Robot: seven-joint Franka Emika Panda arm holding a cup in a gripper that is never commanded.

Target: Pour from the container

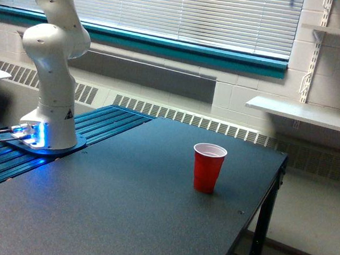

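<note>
Claw: out of frame above, so you cannot tell its state, nor where the clear container is | Risk: pouring unseen could miss or topple the light opaque red plastic cup (208, 167), upright near the dark desk (123, 212)'s right edge | Around: white arm base (49, 104) at left edge, nothing blocking.

A dark grey table (130, 200) fills the lower left and centre of the frame, bearing an upright red cup (208, 167) right of centre near its far right edge; the white robot base (49, 122), lit blue at its foot, is on a blue slatted surface at the left.
</note>
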